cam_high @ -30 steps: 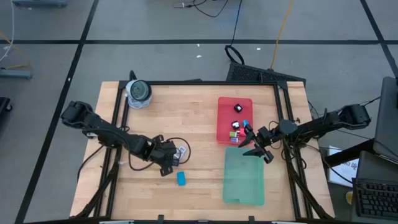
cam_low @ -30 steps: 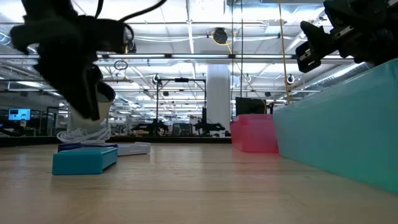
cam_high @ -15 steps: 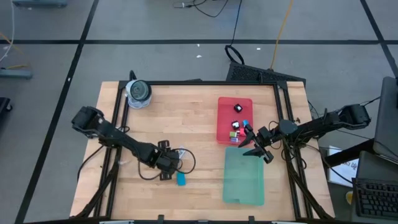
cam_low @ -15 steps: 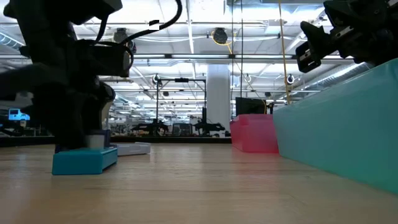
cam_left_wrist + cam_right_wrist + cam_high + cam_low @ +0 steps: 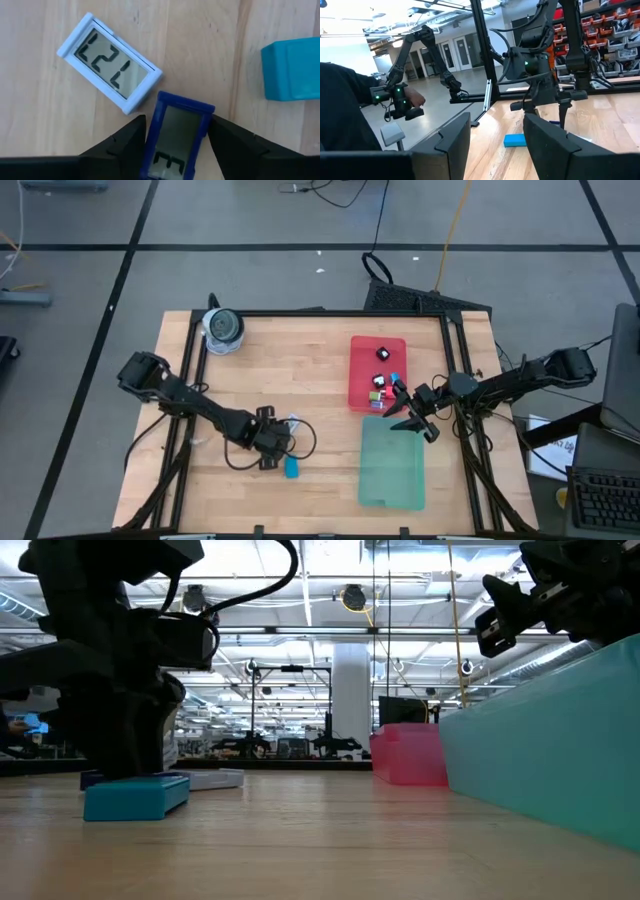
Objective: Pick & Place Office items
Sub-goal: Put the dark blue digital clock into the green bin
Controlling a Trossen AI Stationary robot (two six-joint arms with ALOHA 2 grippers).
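My left gripper stands low on the table, pointing steeply down, closing on a small dark blue display that lies flat on the wood. A white display lies flat just beyond it, and a teal block rests on the table to one side, also seen in the high view. My right gripper hangs open and holds nothing above the gap between the red tray and the green tray. Several small office items lie in the red tray. My left gripper is about to pinch the dark blue display by its two long sides between its two fingers. The fingers come from above, pointing steeply down, and lie across the display. The display lies flat on the table, screen up.
A grey roll stands at the table's far left corner. The green tray's tall wall fills the right of the low view. Bare wood lies between the left gripper and the trays.
My left gripper has come down to the table top and a little toward the near edge, rolling its wrist as it went, and now stands over the dark blue display. The right arm has kept still.
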